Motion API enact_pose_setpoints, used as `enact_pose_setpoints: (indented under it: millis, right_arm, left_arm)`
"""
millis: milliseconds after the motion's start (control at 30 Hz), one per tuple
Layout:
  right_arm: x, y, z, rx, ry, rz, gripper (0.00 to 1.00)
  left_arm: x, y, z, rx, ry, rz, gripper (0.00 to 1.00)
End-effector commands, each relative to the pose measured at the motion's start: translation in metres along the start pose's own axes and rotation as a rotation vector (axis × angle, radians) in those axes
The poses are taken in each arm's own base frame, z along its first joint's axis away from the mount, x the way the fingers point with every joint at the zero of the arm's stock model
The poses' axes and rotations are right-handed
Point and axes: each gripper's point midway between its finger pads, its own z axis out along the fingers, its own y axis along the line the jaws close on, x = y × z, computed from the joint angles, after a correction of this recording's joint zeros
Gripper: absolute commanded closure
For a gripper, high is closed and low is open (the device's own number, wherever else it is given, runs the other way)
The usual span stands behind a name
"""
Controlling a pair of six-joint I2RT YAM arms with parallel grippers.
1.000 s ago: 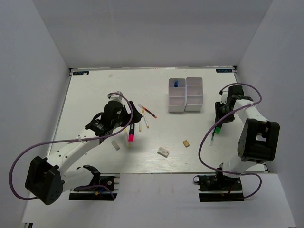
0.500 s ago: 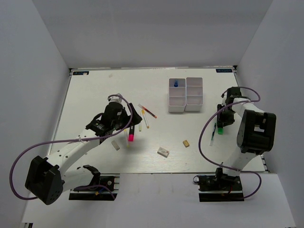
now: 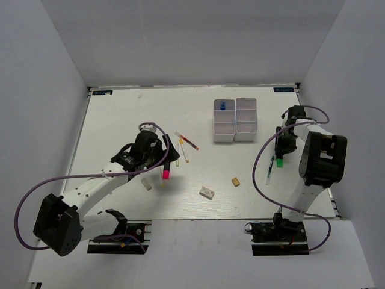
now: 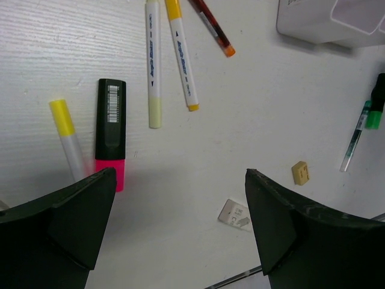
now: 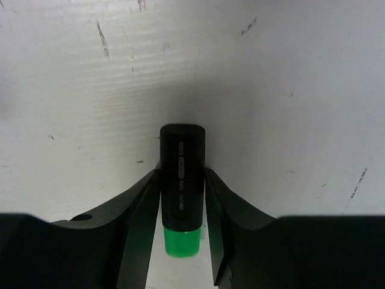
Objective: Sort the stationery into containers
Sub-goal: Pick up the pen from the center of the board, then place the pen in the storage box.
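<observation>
**Step in hand: move the green-black marker (image 5: 182, 174) to the containers (image 3: 234, 123).**

**State**
- The right pincer (image 5: 182, 201) is narrowed onto the marker's black barrel, with 1 finger against each long side. The green cap projects back between the fingers.
- The frames do not show whether the marker is clear of the counter (image 3: 120, 120).
- The marker is at the right side of the counter, well apart from the containers near the far edge.
- The left pincer (image 4: 179, 180) stands wide and holds nothing. It hangs above the pink-black marker (image 4: 111, 135).

**Procedure**
1. Lift straight up before any sideways travel. A thin clear pen (image 3: 269, 170) lies just beside the marker and could be dragged along.
2. Approach the containers from above, staying over the rims.
3. Choose a free compartment. The far-left one holds the blue-capped bottle (image 3: 222, 107).
4. Turn the barrel along the compartment's longer side, lower it, then open the pincer.

**Materials and shapes**
- Marker: smooth hard plastic with a flattened barrel and rounded corners. The flat sides seat the fingers well, but the surface is probably slippery.
- Containers: rigid white plastic, rectangular and open-topped, joined in 2 columns.
- Counter: matt white, finely grained and scuffed.
- Tan eraser (image 3: 236, 181): a small blunt block.
</observation>
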Motion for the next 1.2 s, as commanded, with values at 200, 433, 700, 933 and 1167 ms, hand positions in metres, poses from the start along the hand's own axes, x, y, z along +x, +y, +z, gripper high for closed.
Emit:
enact_pose_setpoints:
  millis: [200,433,700,933,1167]
  right_arm:
    - [-0.011,-0.005,0.015,-0.004,-0.022,-0.094,0.86]
    - [-0.072,0.024,-0.050,-0.192,-0.218,-0.225,1.00]
    - [-0.153,0.093,-0.173,-0.552,-0.584,-0.438,1.00]
    - [-0.185,0.149,-0.208,-0.772,-0.850,-0.600,1.00]
    - [-0.212,0.184,-0.201,-0.828,-1.006,-0.671,1.00]
  left_arm:
    - [0.009,0.000,-0.003,0.002,0.044,0.020,0.10]
    - [0.023,0.003,0.013,-0.030,0.138,0.088,0.22]
    - [0.028,0.013,0.022,-0.071,0.156,0.109,0.22]
    - [0.029,0.016,0.024,-0.084,0.157,0.110,0.22]
    - [0.025,0.013,0.024,-0.078,0.150,0.110,0.22]
